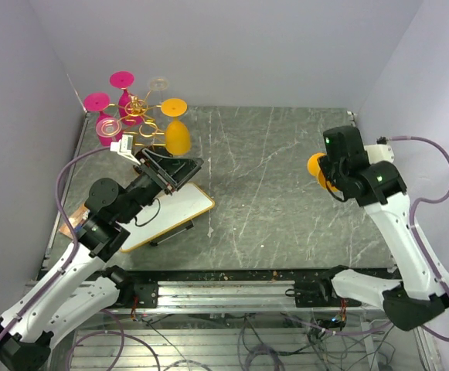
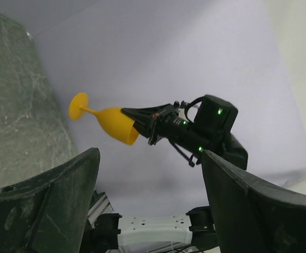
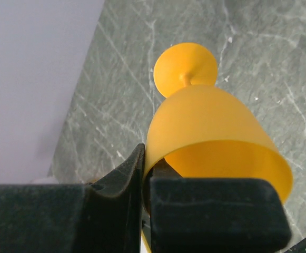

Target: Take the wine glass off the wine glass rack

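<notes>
An orange wine glass hangs in the air over the right side of the table, its foot pointing away from the wrist. My right gripper is shut on the glass's rim, one finger inside the bowl and one outside. From above, the glass pokes out to the left of that gripper. The gold wine glass rack stands at the far left corner. My left gripper is open and empty just in front of the rack. Its wrist view looks between the fingers at the held glass.
The rack carries a second orange glass, two pink glasses and pale ones. A white board with a wooden edge lies under the left arm. Walls close the table on three sides.
</notes>
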Controlling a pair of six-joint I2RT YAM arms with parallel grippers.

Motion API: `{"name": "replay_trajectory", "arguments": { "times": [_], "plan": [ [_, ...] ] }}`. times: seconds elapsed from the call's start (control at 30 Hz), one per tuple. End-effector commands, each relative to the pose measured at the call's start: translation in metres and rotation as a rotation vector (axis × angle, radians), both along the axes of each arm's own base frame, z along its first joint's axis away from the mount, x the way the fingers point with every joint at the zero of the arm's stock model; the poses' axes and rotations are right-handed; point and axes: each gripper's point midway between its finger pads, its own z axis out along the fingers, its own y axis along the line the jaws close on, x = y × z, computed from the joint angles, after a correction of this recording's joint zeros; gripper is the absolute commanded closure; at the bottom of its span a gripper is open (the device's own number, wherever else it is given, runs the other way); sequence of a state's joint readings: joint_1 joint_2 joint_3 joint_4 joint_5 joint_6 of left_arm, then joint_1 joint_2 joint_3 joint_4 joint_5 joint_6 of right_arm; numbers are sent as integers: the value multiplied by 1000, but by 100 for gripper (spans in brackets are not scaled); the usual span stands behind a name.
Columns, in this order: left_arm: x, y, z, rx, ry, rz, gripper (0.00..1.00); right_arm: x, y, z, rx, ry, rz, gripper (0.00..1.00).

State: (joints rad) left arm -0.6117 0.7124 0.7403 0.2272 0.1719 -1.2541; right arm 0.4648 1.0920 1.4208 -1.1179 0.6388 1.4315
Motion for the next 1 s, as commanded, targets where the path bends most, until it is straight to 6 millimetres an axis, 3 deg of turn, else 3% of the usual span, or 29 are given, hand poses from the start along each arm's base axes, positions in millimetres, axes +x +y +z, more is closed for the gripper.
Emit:
{"name": "replay_trajectory", "arguments": {
  "times": [0.0,0.2,0.73,0.97],
  "plan": [
    [0,8,10,36,-29,45,12,15,-26,-1,-51,80,-77,100],
    [-1,13,10,81,-24,72,12,54,-35,-11,-27,150,-86,100],
    [-7,47,10,240,-28,216,9,148,-105,-107,225,530,-121,100],
    [-8,49,8,251,-25,223,9,175,-125,-124,194,555,-189,100]
  ]
}}
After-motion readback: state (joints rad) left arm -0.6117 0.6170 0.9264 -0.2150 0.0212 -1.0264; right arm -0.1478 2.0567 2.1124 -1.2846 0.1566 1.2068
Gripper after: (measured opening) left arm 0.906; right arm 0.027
